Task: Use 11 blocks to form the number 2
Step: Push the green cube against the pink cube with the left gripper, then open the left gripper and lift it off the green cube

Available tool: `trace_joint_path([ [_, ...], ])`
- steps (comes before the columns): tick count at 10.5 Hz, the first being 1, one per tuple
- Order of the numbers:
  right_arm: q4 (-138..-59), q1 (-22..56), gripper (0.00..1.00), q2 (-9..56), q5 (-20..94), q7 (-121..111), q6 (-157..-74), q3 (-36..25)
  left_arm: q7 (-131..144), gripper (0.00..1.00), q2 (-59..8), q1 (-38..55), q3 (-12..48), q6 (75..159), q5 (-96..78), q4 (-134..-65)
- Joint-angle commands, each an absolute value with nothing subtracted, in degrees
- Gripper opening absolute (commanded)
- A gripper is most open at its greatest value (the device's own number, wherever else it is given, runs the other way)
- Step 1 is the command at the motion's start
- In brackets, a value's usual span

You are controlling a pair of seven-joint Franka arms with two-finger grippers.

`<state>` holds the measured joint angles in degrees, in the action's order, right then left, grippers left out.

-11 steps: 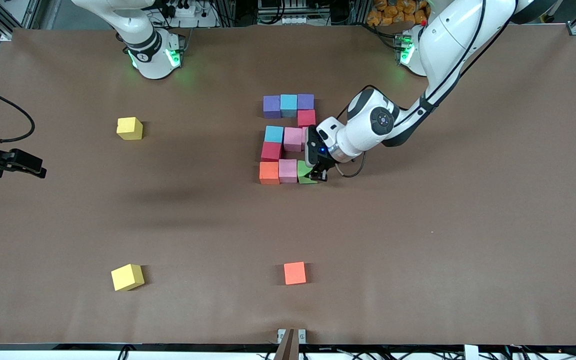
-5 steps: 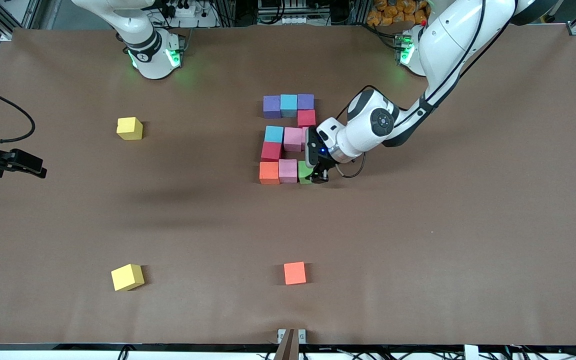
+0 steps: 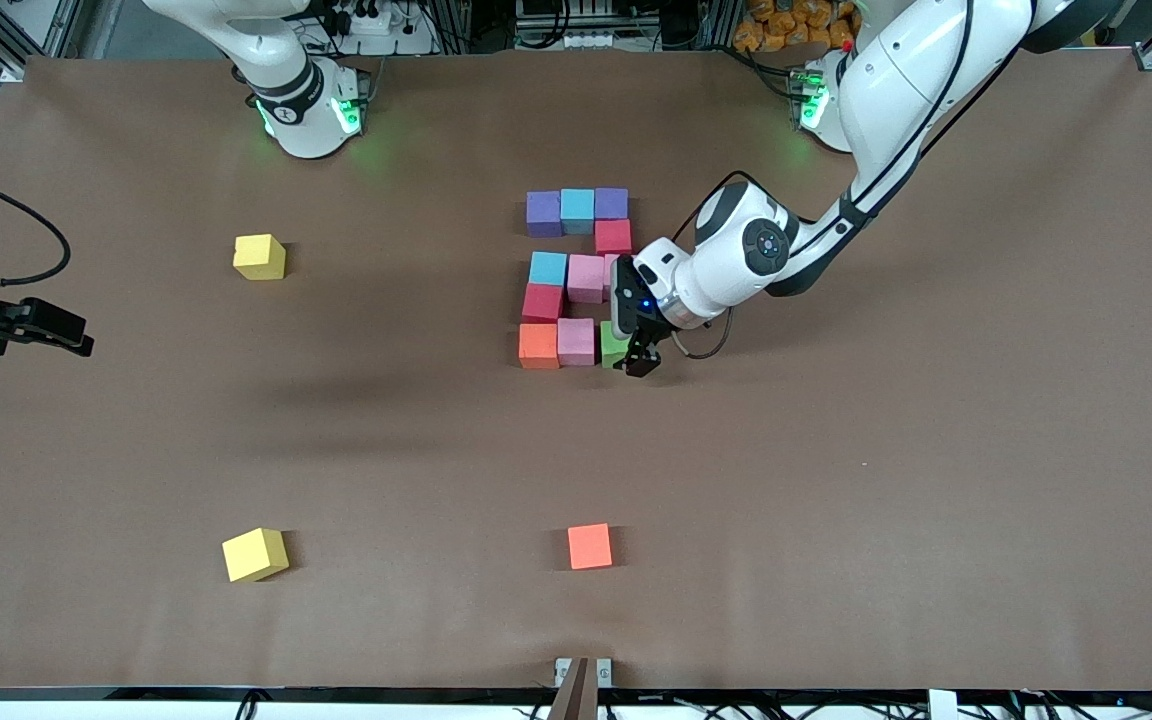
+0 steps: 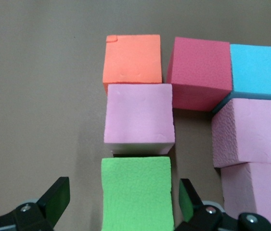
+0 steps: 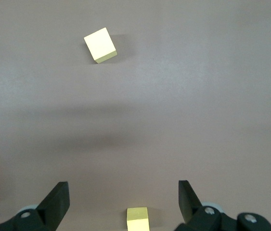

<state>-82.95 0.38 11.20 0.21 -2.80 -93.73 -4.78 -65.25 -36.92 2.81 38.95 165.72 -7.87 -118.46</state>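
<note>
Brown paper covers the table [image 3: 936, 500], where we see the number 2 [image 3: 576, 278] near the middle. Our left gripper [image 4: 121, 204] stands spread around the green block [image 4: 136, 192], fingers apart from it. Our right gripper [image 5: 123, 204] waits spread over the table's right-arm end.

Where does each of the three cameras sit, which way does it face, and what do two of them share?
Front view: high across the table, facing both arm bases; shows both arms.
Left wrist view: on the left arm, looking down; open left claw straddles the green cube.
Right wrist view: on the waiting right arm, looking down; open right claw over bare table, two yellow cubes.
Shared: green cube and left claw show in front too.
</note>
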Motion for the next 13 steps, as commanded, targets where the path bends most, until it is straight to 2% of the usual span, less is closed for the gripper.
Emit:
trace_joint_path([
  [1, -82.9, -0.7, 1.0, 11.2, -0.5, -2.0, -93.6, -3.9, -66.2, 1.0, -35.2, 1.3, 40.3, 165.3, -9.5, -118.9],
  [3, -82.9, -0.7, 1.0, 11.2, -0.5, -2.0, -93.6, -3.9, -66.0, 1.0, -33.8, -0.9, 42.6, 165.0, -9.5, -118.7],
  [5, -82.9, -0.7, 1.0, 11.2, -0.5, -2.0, -93.6, -3.9, -62.7, 1.0, -32.4, -8.6, 48.3, 162.5, -9.5, -117.5],
  [6, -82.9, -0.7, 1.0, 11.2, -0.5, -2.0, -93.6, -3.9, -61.4, 1.0, -31.0, -11.4, 49.5, 156.9, -9.4, -114.5],
  [9, -82.9, -1.1, 1.0, 10.7, -0.4, -1.7, -92.6, -3.8, -56.4, 1.0, -26.9, -14.5, 47.6, 132.7, -6.5, -100.2],
  [11, -82.7, -1.8, 1.0, 9.9, -0.2, 0.2, -90.6, -3.1, -54.6, 1.0, -26.7, -16.3, 45.2, 123.6, -4.2, -93.3],
  [13, -82.7, -3.8, 1.0, 8.0, -0.1, 2.3, -88.3, -0.2, -48.7, 1.0, -26.1, -17.1, 44.0, 118.9, -0.6, -89.6],
])
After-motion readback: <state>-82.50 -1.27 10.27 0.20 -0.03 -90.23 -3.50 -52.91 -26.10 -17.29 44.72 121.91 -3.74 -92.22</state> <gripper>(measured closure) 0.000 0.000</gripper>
